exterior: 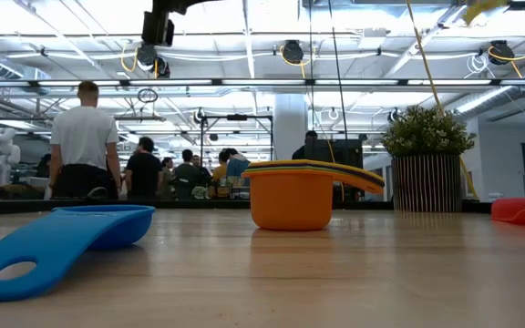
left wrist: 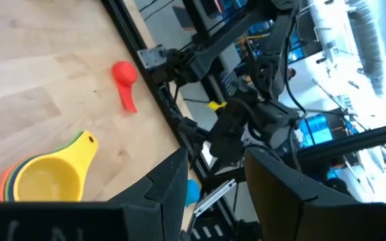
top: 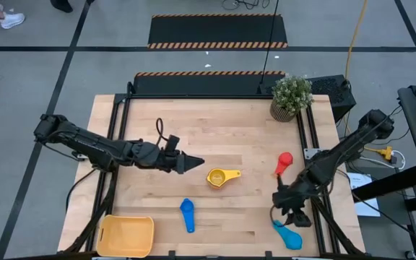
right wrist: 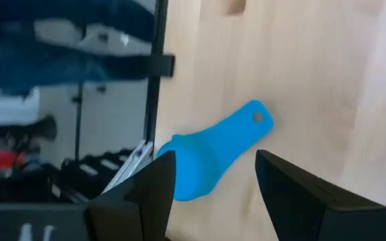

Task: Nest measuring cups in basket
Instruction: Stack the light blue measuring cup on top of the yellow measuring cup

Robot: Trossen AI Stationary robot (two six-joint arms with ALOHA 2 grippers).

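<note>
A nested stack of cups, yellow inside orange with a green rim showing (top: 221, 176) (exterior: 292, 195) (left wrist: 44, 178), stands on its base mid-table. My left gripper (top: 196, 164) (left wrist: 216, 194) is open, hovering just left of the stack and pointing at it. A dark blue cup (top: 187, 214) (exterior: 57, 239) lies toward the near edge. A red cup (top: 284, 162) (left wrist: 123, 79) lies on the right. A light blue cup (top: 289, 234) (right wrist: 214, 150) lies flat by the table's right near corner. My right gripper (top: 292, 215) (right wrist: 210, 195) is open just above it. The yellow-orange basket (top: 126, 236) sits at the left near corner.
A potted plant (top: 291, 96) (exterior: 427, 157) stands at the far right corner. Black frame rails (top: 118, 137) run along the table's left and right sides. People stand in the room beyond the far edge (exterior: 85, 137). Bare wood lies across the far half of the table.
</note>
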